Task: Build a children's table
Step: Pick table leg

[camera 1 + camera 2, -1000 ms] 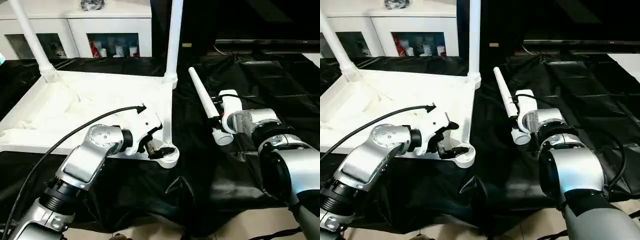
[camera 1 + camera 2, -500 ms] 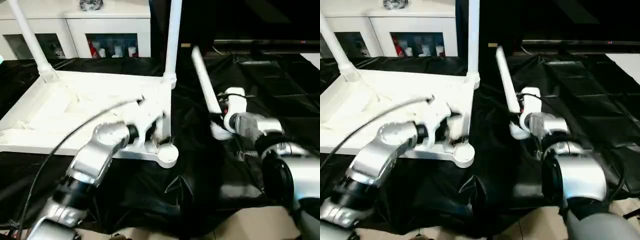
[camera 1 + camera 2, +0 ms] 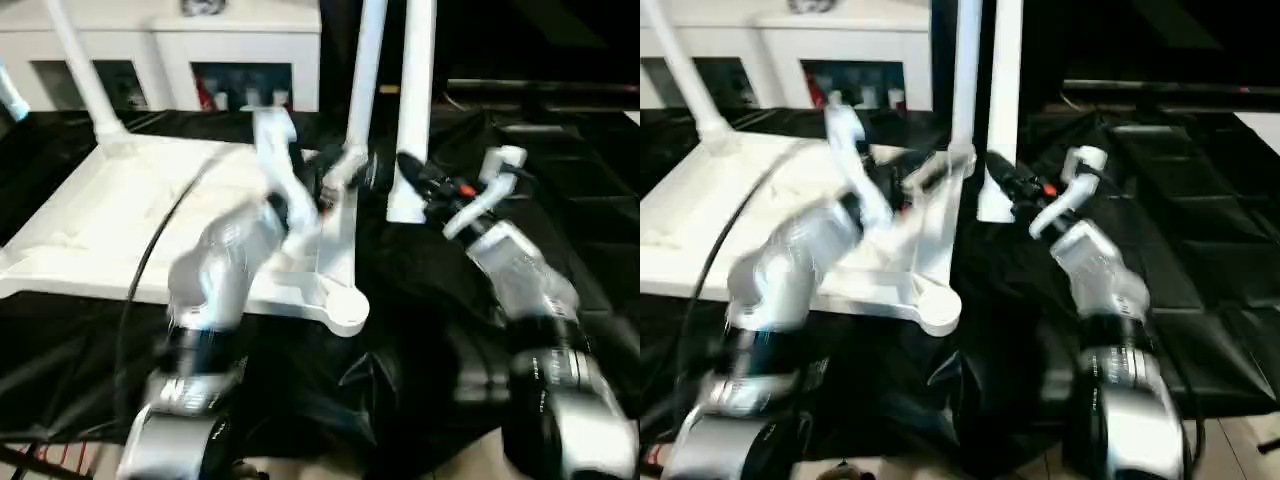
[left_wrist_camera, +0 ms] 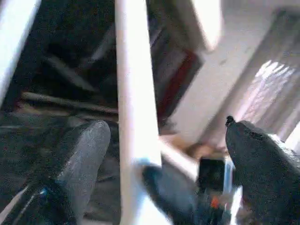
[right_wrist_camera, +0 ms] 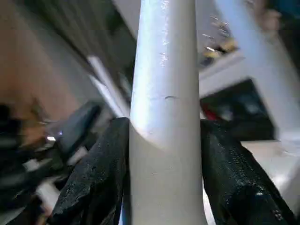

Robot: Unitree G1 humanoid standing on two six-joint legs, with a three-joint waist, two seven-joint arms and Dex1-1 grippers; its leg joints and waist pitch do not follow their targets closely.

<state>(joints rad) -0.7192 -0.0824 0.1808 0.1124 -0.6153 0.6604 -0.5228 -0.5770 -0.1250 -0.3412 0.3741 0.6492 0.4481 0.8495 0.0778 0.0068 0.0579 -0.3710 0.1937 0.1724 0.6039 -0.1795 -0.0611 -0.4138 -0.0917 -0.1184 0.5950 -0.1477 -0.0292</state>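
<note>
- Your right hand (image 5: pixel 164 173) is clamped on an upright tube leg (image 3: pixel 413 110), just beside the upturned tabletop (image 3: pixel 150 215).
- Your left hand (image 4: pixel 159 154) gapes in front of the mounted corner leg (image 3: pixel 365 75).
- A white cabinet (image 3: pixel 240 45) stands behind the black-draped surface (image 3: pixel 560 130).

From my right wrist camera I see the right hand (image 5: pixel 164 183) clamped on a white tube leg (image 5: pixel 164 93), one black finger (image 5: pixel 93 183) pressed against each side. Behind it another white leg (image 5: pixel 262 70) slants past, blurred, above a pale tabletop edge (image 5: pixel 276 154).
</note>
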